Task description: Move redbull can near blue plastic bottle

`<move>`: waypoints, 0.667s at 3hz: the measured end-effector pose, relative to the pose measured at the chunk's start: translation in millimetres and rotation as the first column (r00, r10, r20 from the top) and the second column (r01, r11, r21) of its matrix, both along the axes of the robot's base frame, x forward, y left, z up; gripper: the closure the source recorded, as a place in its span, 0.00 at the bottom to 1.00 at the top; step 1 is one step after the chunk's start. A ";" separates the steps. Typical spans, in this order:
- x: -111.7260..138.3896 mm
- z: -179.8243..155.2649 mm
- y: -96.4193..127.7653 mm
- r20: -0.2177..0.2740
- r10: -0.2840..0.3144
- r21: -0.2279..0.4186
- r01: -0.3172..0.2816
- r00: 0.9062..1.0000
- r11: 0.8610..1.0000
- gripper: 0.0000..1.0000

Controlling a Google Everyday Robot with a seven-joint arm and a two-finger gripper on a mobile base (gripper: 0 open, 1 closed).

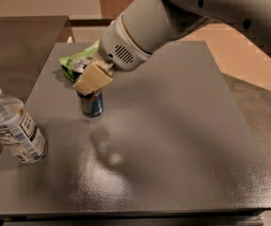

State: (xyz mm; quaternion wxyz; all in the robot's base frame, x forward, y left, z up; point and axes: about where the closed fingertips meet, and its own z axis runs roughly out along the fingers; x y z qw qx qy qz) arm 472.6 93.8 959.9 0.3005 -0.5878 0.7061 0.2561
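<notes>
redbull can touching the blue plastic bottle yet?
Apart. Camera view shows bare table between redbull can and blue plastic bottle; gripper is at the can's top.

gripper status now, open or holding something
Gripper: shut on the redbull can, over the left half of the table.

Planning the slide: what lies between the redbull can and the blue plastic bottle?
Bare table between redbull can and blue plastic bottle, camera view; gripper grips the can's top.

No legible txt; gripper [92, 79] grips redbull can [91, 105].
</notes>
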 end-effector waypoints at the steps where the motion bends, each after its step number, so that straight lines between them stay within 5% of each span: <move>1: -12.0 -10.8 16.7 0.007 0.050 0.014 -0.050 0.999 0.999 1.00; 2: -23.6 -21.9 27.6 -0.007 0.091 0.023 -0.091 0.996 0.996 1.00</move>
